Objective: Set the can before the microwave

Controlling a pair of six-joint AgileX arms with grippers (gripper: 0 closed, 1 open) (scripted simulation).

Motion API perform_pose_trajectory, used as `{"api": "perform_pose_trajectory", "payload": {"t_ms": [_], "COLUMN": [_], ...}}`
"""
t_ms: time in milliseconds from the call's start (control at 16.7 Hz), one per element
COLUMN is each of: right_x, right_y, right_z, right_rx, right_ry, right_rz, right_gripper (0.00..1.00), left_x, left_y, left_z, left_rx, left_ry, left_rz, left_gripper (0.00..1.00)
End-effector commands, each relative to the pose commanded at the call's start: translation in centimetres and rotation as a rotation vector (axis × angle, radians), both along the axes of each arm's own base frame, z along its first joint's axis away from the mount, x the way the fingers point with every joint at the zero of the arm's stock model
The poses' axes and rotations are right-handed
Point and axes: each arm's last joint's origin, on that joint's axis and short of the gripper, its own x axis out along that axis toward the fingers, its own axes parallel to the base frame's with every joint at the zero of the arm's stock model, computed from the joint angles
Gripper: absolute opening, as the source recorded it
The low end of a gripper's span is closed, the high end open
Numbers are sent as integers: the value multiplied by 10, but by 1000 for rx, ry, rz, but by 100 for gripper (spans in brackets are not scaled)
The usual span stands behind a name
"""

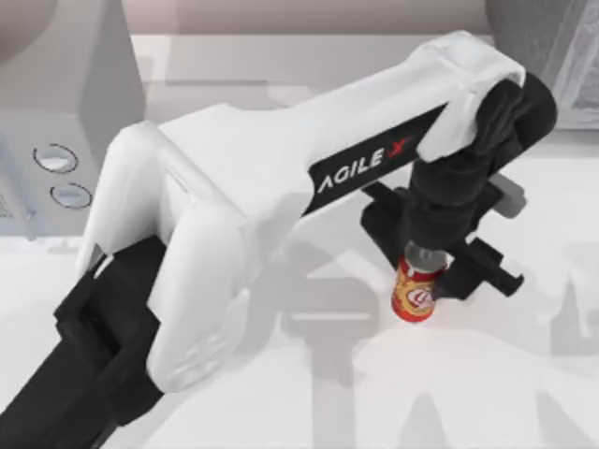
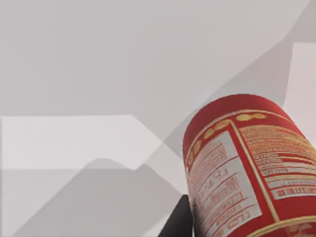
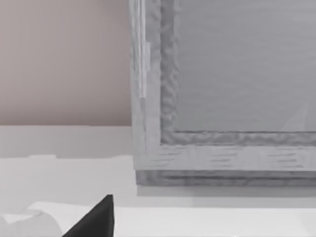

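The small red drink can point(image 1: 416, 292) with its yellow-orange band and silver top stood upright on the white table point(image 1: 487, 383), right of centre and well apart from the large light grey microwave point(image 1: 65, 112), whose two round silver-rimmed dials showed at the far left edge. The left arm reached across from the near left, and its black left gripper point(image 1: 432, 264) hung directly over the can, fingers clamped around the upper part. In the left wrist view the can point(image 2: 247, 168) loomed close, its printed label facing the camera. A darker speckled grey box point(image 3: 222, 94) stood at the far right.
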Motion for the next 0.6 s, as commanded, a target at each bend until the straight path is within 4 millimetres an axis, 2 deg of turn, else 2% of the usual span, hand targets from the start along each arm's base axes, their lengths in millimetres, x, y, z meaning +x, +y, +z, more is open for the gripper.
{"api": "perform_pose_trajectory", "payload": {"t_ms": [180, 480, 600], "right_x": [0, 0, 0], "right_y": [0, 0, 0], "right_z": [0, 0, 0], "right_rx": [0, 0, 0], "right_ry": [0, 0, 0], "right_rz": [0, 0, 0], "right_gripper": [100, 100, 100], "left_x": [-1, 1, 0], "left_y": [-1, -1, 0], "left_z": [4, 33, 40], "left_rx": [10, -1, 0], "left_ry": [6, -1, 0], "left_rz": [-4, 1, 0], "left_gripper": [0, 0, 0]}}
